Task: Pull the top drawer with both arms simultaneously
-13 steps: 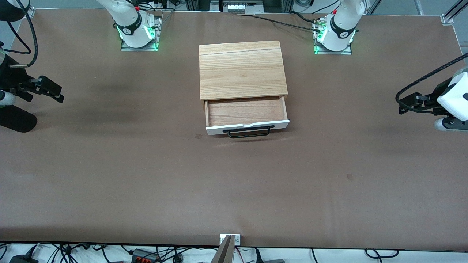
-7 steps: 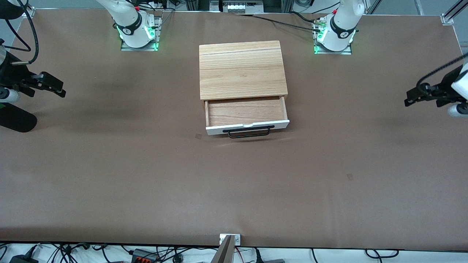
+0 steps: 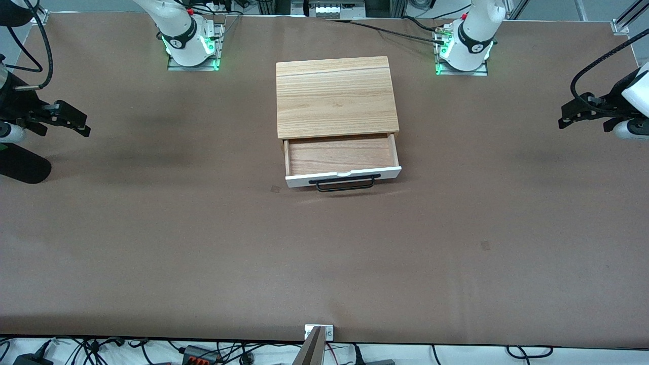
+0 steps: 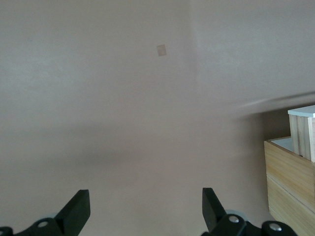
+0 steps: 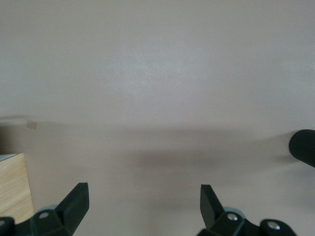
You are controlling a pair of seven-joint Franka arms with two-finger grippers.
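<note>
A: Where is the top drawer [image 3: 342, 161] found, and how is it lying?

B: It is seen drawn well out of the wooden casing [image 3: 335, 96], at the middle of the tabletop [image 3: 203, 253]; the white front panel is turned toward the front camera, and the black bar handle [image 3: 344, 182] is set along that panel; its long axis is run from the right arm's end of the tabletop to the left arm's end.

A: And where are the hands placed with respect to the drawer?

B: The left hand [image 3: 570, 117] is held over the tabletop well apart from the drawer, toward the left arm's end; the right hand [image 3: 76, 124] is held likewise toward the right arm's end; the drawer is thus flanked, with neither arm judged clearly nearer. Nothing is gripped by either: in the wrist views the left fingers [image 4: 76, 210] and the right fingers [image 5: 75, 200] are seen spread wide with only bare tabletop between them.

A: What is required of any coming move?

B: The pull appears already made; should the handle be sought again, each hand would have to be brought inward along the bar's axis, one to each end.
</note>
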